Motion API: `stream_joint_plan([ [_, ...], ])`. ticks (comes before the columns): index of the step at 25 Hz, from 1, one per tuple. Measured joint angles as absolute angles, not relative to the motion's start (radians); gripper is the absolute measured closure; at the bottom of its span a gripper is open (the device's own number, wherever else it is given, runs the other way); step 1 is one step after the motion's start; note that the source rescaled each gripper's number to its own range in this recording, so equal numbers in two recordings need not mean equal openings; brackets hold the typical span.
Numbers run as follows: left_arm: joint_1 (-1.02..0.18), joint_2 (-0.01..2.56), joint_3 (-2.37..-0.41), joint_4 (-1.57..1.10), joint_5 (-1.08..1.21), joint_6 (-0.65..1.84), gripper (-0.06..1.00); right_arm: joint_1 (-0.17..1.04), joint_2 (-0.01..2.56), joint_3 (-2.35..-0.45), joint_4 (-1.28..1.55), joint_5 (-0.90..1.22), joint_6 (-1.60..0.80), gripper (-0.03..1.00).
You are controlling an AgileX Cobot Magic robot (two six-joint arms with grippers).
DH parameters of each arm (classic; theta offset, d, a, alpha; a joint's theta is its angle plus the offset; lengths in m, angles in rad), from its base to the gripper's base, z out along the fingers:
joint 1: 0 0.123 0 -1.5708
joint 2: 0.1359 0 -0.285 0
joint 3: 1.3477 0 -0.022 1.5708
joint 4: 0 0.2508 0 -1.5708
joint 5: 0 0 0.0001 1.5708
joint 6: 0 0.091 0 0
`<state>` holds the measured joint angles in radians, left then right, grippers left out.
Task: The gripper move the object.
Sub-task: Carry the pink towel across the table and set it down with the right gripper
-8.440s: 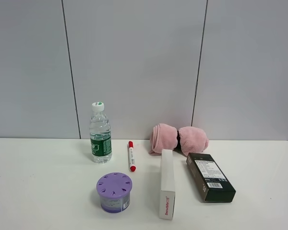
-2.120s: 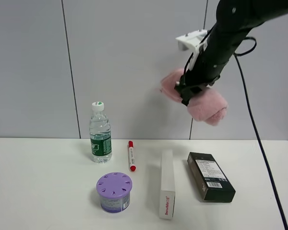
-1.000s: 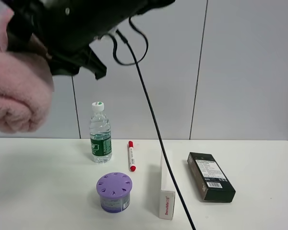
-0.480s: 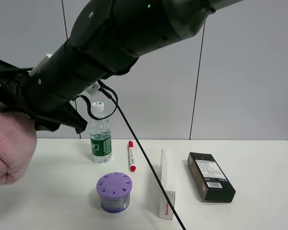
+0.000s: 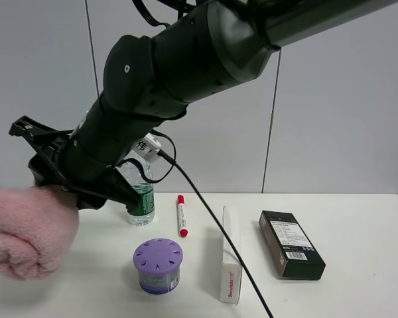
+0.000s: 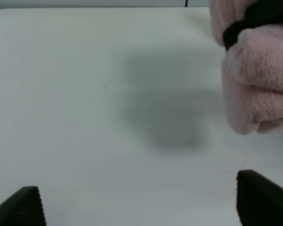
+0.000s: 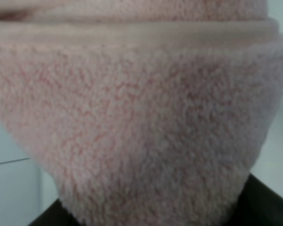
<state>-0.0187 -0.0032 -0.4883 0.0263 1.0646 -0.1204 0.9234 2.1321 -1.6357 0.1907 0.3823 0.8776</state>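
The fluffy pink rolled towel (image 5: 28, 232) with its black band (image 6: 254, 21) hangs low over the left part of the white table (image 5: 358, 218). My right gripper (image 5: 56, 189), at the end of the thick black arm reaching across from the right, is shut on the towel's middle. The towel fills the right wrist view (image 7: 132, 117), with dark fingertips (image 7: 262, 205) at its edges. In the left wrist view the towel (image 6: 257, 80) hangs above its grey shadow on the table. My left gripper (image 6: 141, 207) is open and empty over bare table, short of the towel.
A water bottle (image 5: 140, 199) stands behind the arm. A red marker (image 5: 181, 215), a purple round jar (image 5: 158, 265), a white box (image 5: 231, 255) and a black box (image 5: 290, 244) lie from the middle to the right. A black cable (image 5: 219, 232) hangs over the white box.
The right arm has come down and a little to the right with the towel, from the far left edge to low over the table. The other objects have not moved.
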Motion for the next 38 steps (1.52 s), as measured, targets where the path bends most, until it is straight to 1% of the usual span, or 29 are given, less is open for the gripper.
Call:
stream_joint_plan([
  [5, -0.019, -0.003, -0.488, 0.026, 1.065, -0.120, -0.06, 0.908, 2.133, -1.636, -0.120, 0.470, 1.158, 0.97],
  [9, -0.019, -0.003, -0.488, 0.026, 1.065, -0.120, -0.06, 0.905, 2.145, -1.636, -0.216, 0.462, 1.277, 0.97],
  [19, -0.019, -0.003, -0.488, 0.026, 1.065, -0.121, -0.06, 0.905, 2.195, -1.637, -0.189, 0.441, 1.286, 0.97],
  [26, -0.019, -0.003, -0.488, 0.026, 1.065, -0.120, -0.06, 0.905, 2.209, -1.649, -0.175, 0.433, 1.216, 0.97],
  [38, -0.019, -0.003, -0.488, 0.026, 1.065, -0.120, -0.06, 0.905, 2.258, -1.650, -0.118, 0.412, 1.200, 0.97],
])
